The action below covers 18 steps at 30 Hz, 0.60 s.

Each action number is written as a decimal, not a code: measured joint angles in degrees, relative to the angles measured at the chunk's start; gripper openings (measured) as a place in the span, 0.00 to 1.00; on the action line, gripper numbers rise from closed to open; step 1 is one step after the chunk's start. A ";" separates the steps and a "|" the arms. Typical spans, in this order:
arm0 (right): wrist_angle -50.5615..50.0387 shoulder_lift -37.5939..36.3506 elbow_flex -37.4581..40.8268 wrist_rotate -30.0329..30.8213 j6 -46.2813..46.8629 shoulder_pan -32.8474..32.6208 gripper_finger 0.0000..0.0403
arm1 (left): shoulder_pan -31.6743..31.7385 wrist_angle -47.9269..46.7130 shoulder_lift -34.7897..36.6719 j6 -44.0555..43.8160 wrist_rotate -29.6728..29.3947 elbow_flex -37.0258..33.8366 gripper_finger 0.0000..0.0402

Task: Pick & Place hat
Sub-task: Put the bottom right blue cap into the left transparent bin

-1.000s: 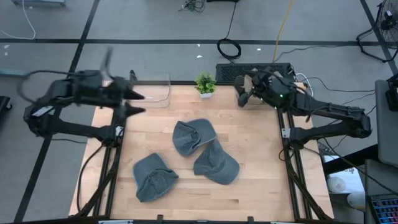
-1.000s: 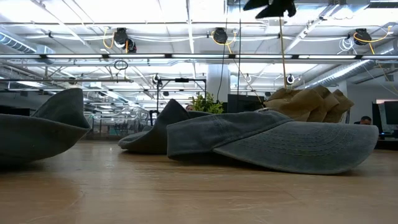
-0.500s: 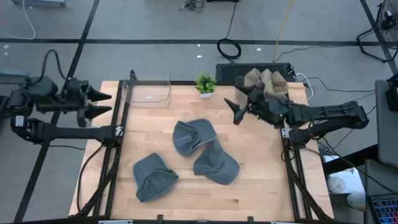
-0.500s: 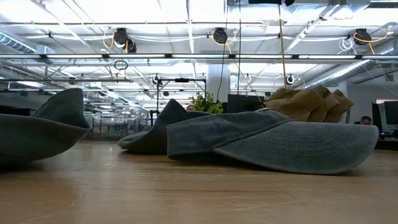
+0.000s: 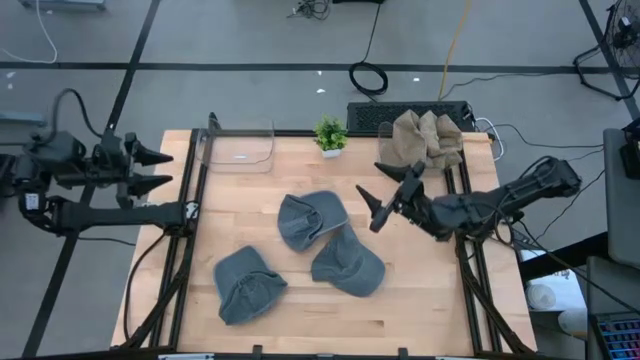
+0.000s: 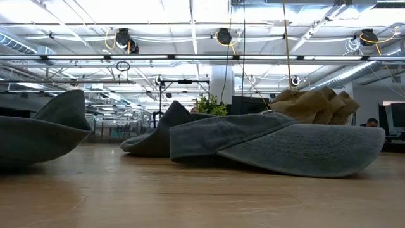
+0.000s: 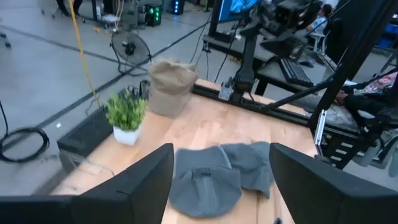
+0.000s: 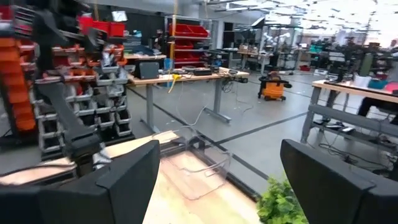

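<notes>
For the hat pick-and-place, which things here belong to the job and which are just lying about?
Job:
- three grey hats on the table
- tan hats piled at the far right corner
- clear bin, far left
- right gripper, open, above the table
- left gripper, open, off the left edge

Lying about:
- small potted plant

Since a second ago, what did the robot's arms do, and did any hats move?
The right gripper left the tan hats in the far right corner and swung out over the wooden table, open and empty, toward the three grey denim hats. The left gripper pulled back off the table's left edge, open. The hats and small green plant stayed put.
</notes>
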<state>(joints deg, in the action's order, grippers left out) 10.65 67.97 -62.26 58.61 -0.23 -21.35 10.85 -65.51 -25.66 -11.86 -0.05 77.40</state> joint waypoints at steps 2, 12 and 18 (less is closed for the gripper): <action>-0.20 0.23 0.00 0.02 -0.09 -1.30 0.80 | 0.00 1.25 2.28 -1.39 0.15 -4.53 0.66; -0.14 0.04 0.00 1.52 -3.17 -2.40 0.80 | 0.00 14.57 13.07 -13.69 1.58 -22.83 0.70; -3.10 -0.19 0.00 1.40 7.14 -3.80 0.80 | 0.00 15.61 13.84 -24.43 3.56 -25.36 0.74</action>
<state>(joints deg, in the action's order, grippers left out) 7.54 67.78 -62.26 60.01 6.91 -25.14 10.85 -49.90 -11.82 -36.29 3.50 52.03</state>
